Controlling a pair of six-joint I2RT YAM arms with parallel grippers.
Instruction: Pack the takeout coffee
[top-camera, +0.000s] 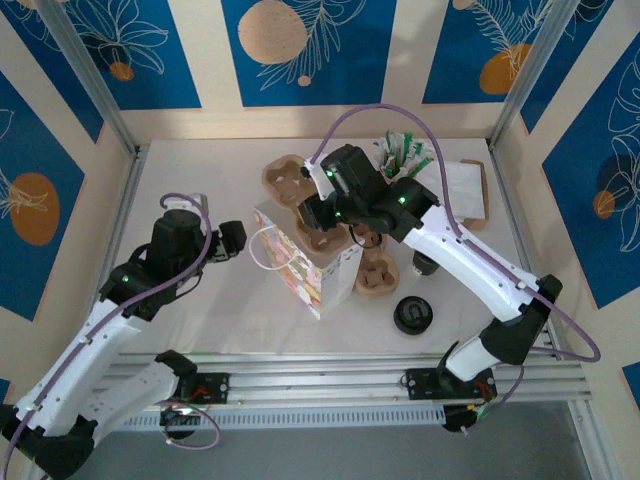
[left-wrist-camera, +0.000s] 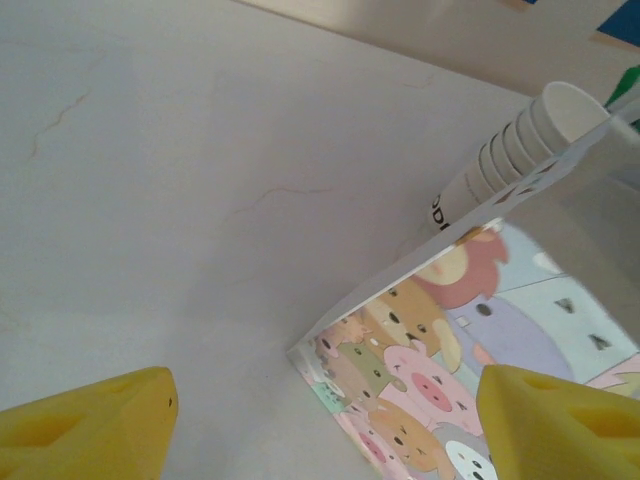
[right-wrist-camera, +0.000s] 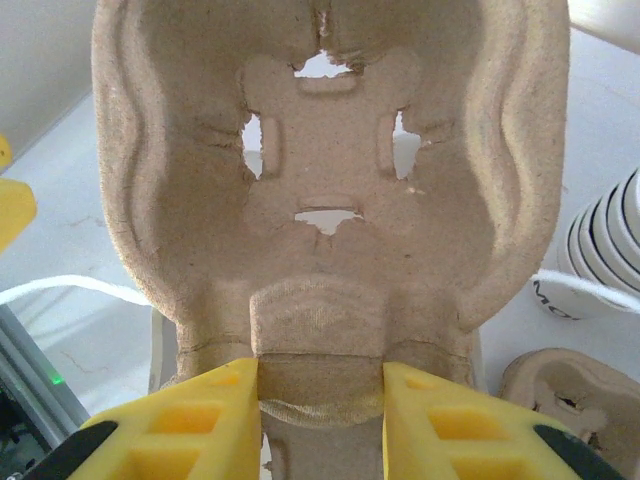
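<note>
Paper bag (top-camera: 300, 268) printed with cartoon animals stands mid-table and serves as the reference point.

Left gripper (left-wrist-camera: 325, 432): just left of the bag, well above the table. Its yellow fingers (left-wrist-camera: 90, 425) are spread wide with nothing between them. Only the finger ends are in frame.

Right gripper (right-wrist-camera: 320, 400): over the far side of the bag, clamped on the narrow middle bridge of a moulded cardboard cup carrier (right-wrist-camera: 320, 200). The carrier is held over the bag with its wells facing up and blocks most of what lies behind it. In the overhead view the wrist covers the grip.

Stack of lidless cups (left-wrist-camera: 515, 155): stands upright just behind the bag. The bag's edge cuts off its base, and its printed lettering is unreadable.

Coffee cup (top-camera: 422, 264): right of the bag, past a loose carrier (top-camera: 377, 272), tight against the right forearm. Only a dark top is visible and the body is hidden, so the identification is not firm. It is outside the bag.

Black lids (top-camera: 412, 315): right of the bag, nearer the arm bases. I cannot tell how many there are.

Another carrier (top-camera: 285, 180) sits right of the bag. The green-and-white items (top-camera: 400, 152) further back are too small to identify.
</note>
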